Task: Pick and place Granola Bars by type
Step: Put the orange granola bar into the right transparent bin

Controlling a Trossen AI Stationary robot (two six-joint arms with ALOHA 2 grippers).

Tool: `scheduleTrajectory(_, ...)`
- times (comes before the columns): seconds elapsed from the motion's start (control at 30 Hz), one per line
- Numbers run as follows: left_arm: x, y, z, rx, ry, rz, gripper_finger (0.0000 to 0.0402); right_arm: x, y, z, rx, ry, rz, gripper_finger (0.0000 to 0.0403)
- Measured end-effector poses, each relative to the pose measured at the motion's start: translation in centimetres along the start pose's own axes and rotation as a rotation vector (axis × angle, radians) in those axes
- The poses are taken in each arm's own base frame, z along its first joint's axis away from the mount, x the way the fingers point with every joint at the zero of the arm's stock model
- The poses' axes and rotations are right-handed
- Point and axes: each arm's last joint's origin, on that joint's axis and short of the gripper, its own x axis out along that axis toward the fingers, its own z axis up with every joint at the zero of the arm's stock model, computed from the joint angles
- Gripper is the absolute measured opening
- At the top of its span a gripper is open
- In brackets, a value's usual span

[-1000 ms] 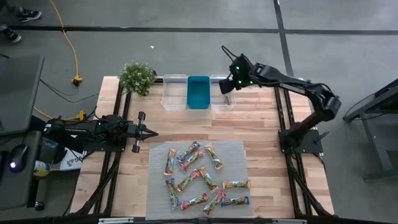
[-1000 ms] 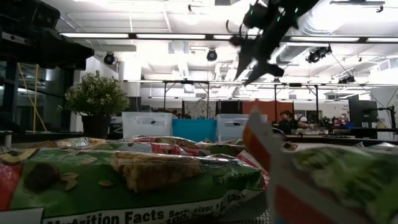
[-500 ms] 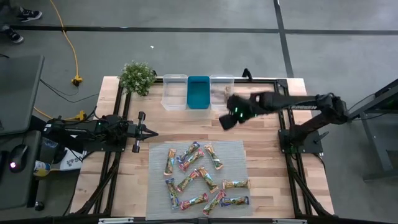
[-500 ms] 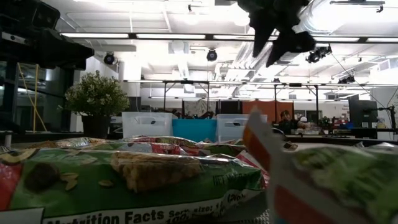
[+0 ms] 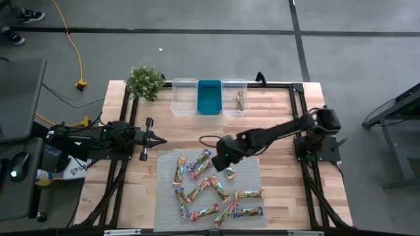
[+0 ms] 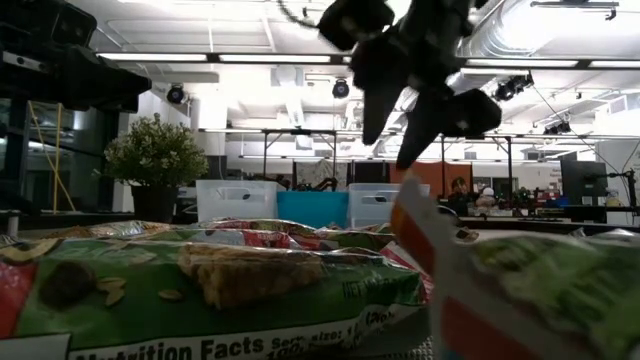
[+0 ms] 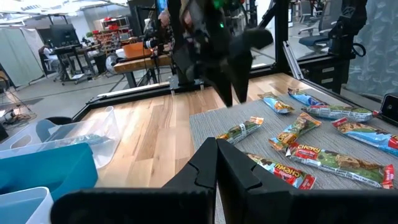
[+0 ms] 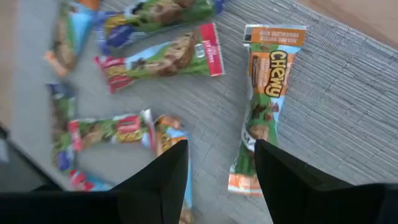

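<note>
Grey woven matting covers the near half of the wooden table, and the Granola Bars lie scattered across it, loose and at all angles, some overlapping. Above the mat's far edge hangs the right gripper, its fingers spread with nothing between them; in the right wrist view an orange-ended bar lies on the mat just beyond the gap between its fingers, with a green-and-red bar beside it. The left gripper waits at the table's left side, just off the mat, its fingers pressed together. At the far edge stand three bins in a row: a clear bin, a teal bin and another clear bin holding one bar. A potted plant stands left of them.
</note>
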Motion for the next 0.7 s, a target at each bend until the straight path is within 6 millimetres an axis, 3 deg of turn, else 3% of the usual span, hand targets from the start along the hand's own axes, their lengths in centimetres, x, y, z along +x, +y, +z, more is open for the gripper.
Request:
scheduleTrajectory(0.37, 0.0, 0.0, 0.0, 0.0, 0.0, 0.0, 0.0001, 3.1, 2.6, 1.9, -0.146, 0.035, -0.315, 0.0169)
scheduleTrajectory(0.7, 0.0, 0.0, 0.0, 0.0, 0.0, 0.0, 0.0001, 6.2, 3.0, 2.9, -0.134, 0.08, -0.357, 0.017)
